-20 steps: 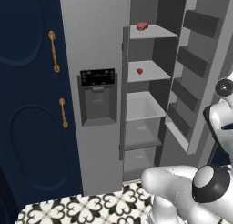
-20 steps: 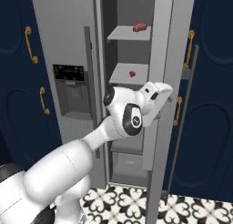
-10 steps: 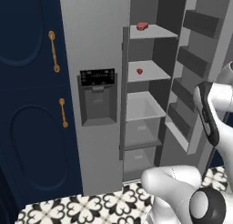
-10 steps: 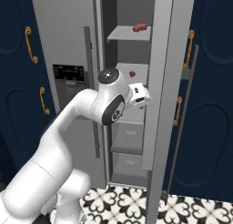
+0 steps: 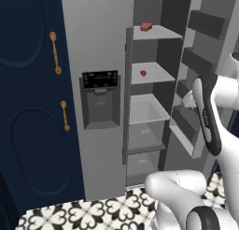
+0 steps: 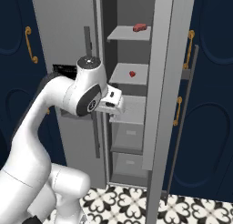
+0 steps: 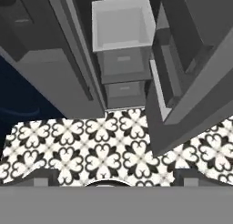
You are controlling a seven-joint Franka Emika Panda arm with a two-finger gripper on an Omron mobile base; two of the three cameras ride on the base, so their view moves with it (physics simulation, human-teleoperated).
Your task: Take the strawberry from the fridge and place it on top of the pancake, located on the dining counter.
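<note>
Since the earlier frames my white arm has moved a little to the left in front of the grey two-door fridge (image 5: pixel 100 84), its hand now sitting close to the open compartment. From the left base camera I see the fridge's right door swung open and the tiny bright red strawberry (image 5: pixel 143 73) resting alone on the second grey shelf (image 5: pixel 156 75), with a larger, flatter red lump (image 5: pixel 146 26) on the top shelf above it; navy cabinets with gold handles (image 5: pixel 55 53) stand to the left. From the right base camera the strawberry (image 6: pixel 132 74) sits on that same shelf, above and to the right of my hand (image 6: pixel 112 101), well apart from it. The hand camera looks down on the pale grey fridge drawers (image 7: pixel 122 22) and the black-and-white patterned floor tiles (image 7: pixel 100 150); the fingers are spread wide and hold nothing.
</note>
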